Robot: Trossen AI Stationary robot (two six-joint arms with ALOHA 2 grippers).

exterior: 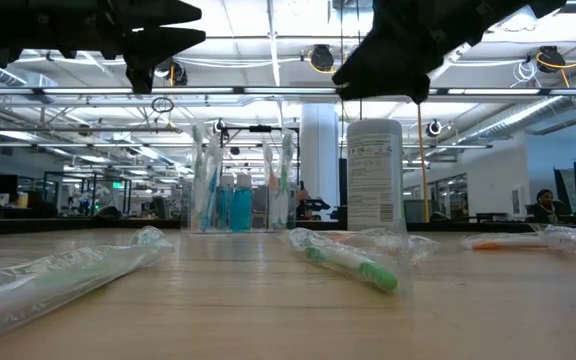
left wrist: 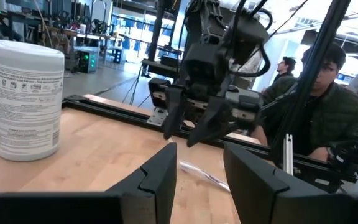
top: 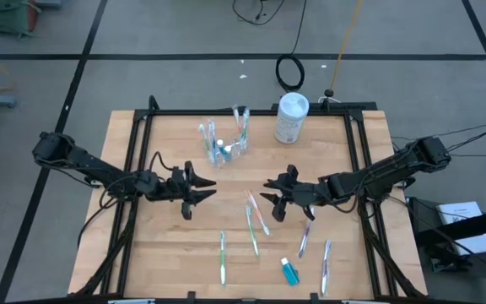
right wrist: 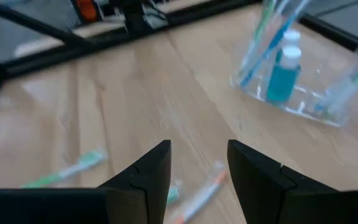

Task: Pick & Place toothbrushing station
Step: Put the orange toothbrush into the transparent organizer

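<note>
A clear plastic cup (top: pixel 226 143) stands at the table's far middle with several toothbrushes and blue tubes upright in it; it also shows in the low view (exterior: pixel 233 195) and the right wrist view (right wrist: pixel 297 68). Several wrapped toothbrushes lie loose on the near half of the table, among them an orange-tipped one (top: pixel 257 211), a green one (top: pixel 223 257) and one near the right (top: pixel 326 263). A blue tube (top: pixel 289 272) lies near the front edge. My left gripper (top: pixel 202 192) and my right gripper (top: pixel 272 192) face each other above the table's middle, both open and empty.
A tall white canister (top: pixel 291 116) stands at the far edge, right of the cup. A black frame rail (top: pixel 251 111) runs around the table. A person in a dark jacket (left wrist: pixel 328 106) sits beyond the table's right side.
</note>
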